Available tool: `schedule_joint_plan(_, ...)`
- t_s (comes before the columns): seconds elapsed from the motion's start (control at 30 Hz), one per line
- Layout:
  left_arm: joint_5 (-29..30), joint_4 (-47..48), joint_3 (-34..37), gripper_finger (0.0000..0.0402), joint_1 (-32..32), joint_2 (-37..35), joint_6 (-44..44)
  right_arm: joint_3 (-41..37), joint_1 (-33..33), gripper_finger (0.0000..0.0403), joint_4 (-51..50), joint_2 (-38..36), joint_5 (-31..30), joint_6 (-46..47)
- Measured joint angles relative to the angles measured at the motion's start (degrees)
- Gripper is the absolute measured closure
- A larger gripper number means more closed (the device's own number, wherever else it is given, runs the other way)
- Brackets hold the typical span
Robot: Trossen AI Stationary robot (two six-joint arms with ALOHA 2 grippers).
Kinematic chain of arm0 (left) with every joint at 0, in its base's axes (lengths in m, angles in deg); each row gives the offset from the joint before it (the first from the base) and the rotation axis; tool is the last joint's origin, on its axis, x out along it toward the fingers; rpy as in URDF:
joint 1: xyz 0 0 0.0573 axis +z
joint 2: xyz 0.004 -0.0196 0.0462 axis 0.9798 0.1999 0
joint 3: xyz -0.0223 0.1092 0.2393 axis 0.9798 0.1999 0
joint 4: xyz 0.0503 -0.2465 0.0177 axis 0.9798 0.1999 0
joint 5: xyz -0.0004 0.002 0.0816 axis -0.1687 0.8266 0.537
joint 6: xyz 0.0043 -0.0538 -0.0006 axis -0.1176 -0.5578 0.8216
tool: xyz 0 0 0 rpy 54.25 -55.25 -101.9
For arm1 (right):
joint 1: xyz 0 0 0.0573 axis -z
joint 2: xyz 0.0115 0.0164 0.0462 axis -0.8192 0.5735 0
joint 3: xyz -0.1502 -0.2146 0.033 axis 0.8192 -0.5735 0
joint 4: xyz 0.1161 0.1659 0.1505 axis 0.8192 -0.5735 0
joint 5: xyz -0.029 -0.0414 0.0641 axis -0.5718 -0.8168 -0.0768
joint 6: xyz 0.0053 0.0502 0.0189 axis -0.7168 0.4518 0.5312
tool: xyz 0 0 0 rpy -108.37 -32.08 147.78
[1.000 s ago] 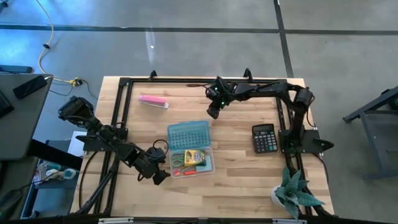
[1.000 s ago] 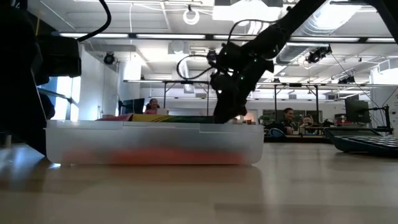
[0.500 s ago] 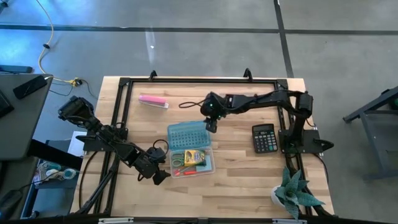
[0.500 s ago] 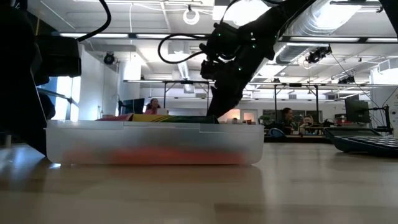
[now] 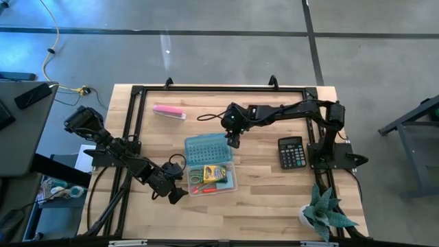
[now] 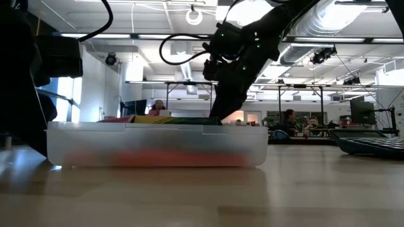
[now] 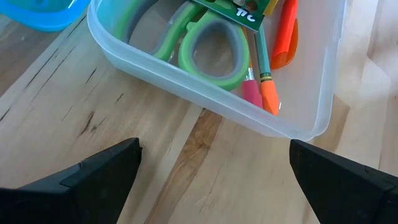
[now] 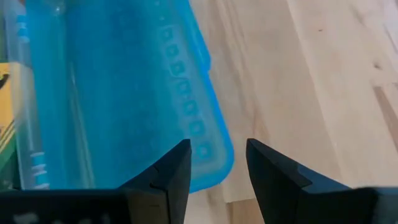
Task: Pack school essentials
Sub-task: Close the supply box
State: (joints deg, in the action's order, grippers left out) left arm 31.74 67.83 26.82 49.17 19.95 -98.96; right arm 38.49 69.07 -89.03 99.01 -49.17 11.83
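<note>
Clear plastic pencil box [image 5: 218,180], blue perforated lid [image 5: 208,147] hinged open; right claw [image 5: 232,142] at lid corner, fingers parted, empty; risk: skewed push slides box across counter [image 5: 267,199], crayon carton [image 5: 215,173] blocks closing; left claw [image 5: 177,195] parted, empty, beside box

Just ahead of your right gripper [image 8: 217,180] lies the light-blue lid [image 8: 124,87] — translucent, with a row of small raised squares along its edge; from above it reads as a dotted grid. The fingers are dark, the table [image 8: 311,74] pale wood with faint grain.

Ahead of your left gripper [image 7: 211,180], the clear plastic box [image 7: 205,106] holds green-handled scissors [image 7: 205,50] with grey inner loops, a green pencil [image 7: 262,53], an orange-red pen [image 7: 285,37] and a small red eraser [image 7: 252,93] — beside a green-yellow block [image 7: 242,9] with dark lettering.
</note>
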Motion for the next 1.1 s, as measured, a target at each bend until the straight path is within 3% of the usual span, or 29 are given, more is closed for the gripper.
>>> schedule_joint_plan(0.53,-0.3,-0.5,0.0,0.0002,0.9,0.0,4.5,0.0,0.0,0.0264,-0.1,2.3,-2.5,3.0)
schedule_joint_plan(1.1,-2.6,-0.6,0.0,0.0002,6.8,0.1,14.5,0.0,-0.8,0.0397,-0.3,2.3,-10.6,8.0)
